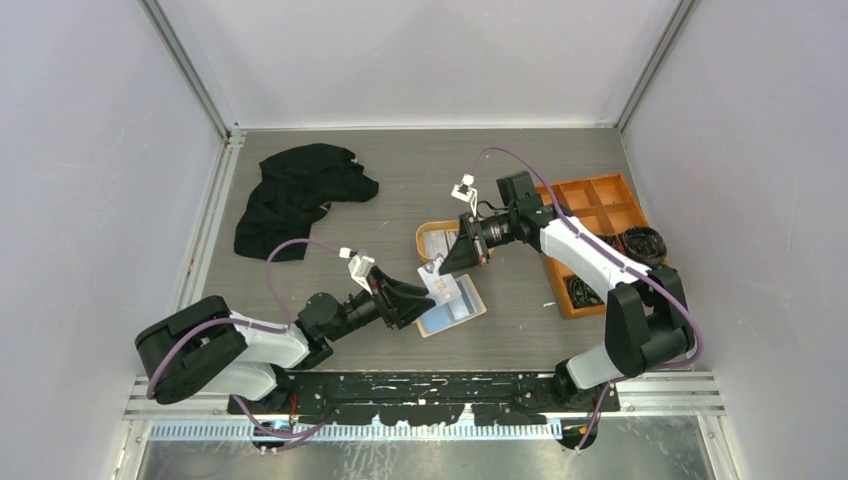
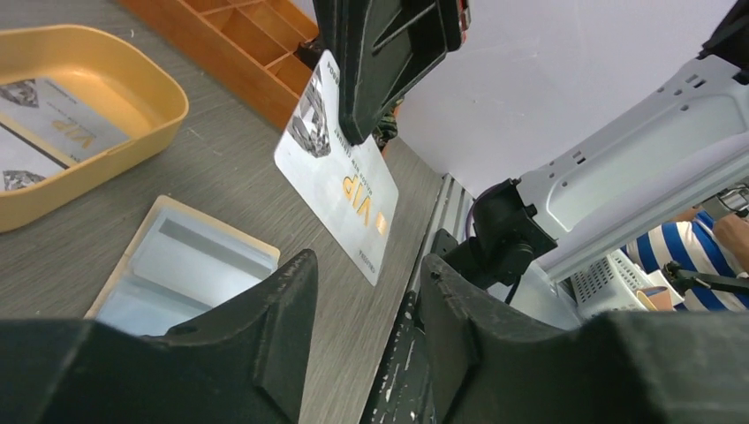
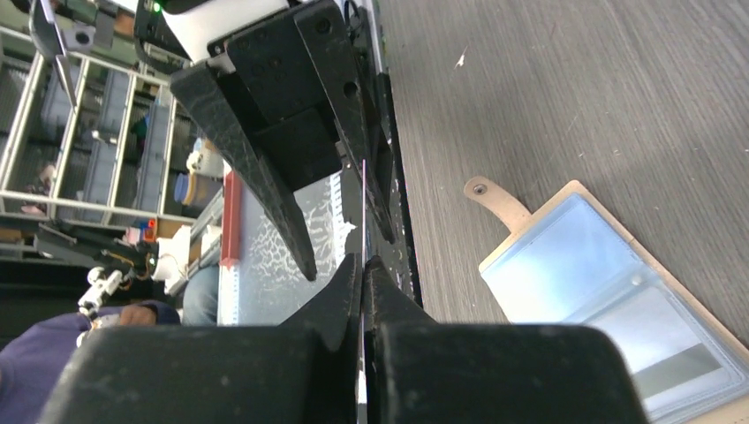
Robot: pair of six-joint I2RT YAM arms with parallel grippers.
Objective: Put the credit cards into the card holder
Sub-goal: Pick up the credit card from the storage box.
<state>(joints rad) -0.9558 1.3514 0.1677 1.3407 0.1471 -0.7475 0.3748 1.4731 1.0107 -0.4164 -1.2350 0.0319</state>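
A grey wood-grain table (image 1: 520,320) sits inside plain white walls, and from above a crumpled black cloth (image 1: 300,195) lies at its far left, with an orange compartment box (image 1: 592,212) at the right. Near the middle an orange oval tray (image 1: 422,240) holds a couple of pale cards (image 1: 440,243). Just in front of the tray the wallet (image 1: 464,312) lies open and flat on the table. The right gripper (image 1: 443,268) and the left gripper (image 1: 425,300) meet above the wallet's far-left edge, with a single white card (image 1: 442,287) between them. In the left wrist view the right gripper (image 2: 380,79) comes down from the top, pinching the upper edge of the card (image 2: 349,194), which hangs tilted in the air with "VIP" printed on it in gold. Below it the left gripper (image 2: 366,327) has its two fingers (image 2: 283,327) well apart, gripping nothing. The wallet (image 2: 185,261) lies on the table to the left, its pale blue inside facing up, and the tray (image 2: 168,97) with its cards (image 2: 62,128) sits beyond it, with the box (image 2: 238,35) farther back. In the right wrist view the right gripper (image 3: 363,283) is closed tight on the card (image 3: 363,212), seen edge-on as a thin line that runs up between the spread fingers of the left gripper (image 3: 340,252). The wallet (image 3: 609,291) lies open at the lower right with its snap tab (image 3: 495,199) flat on the table.
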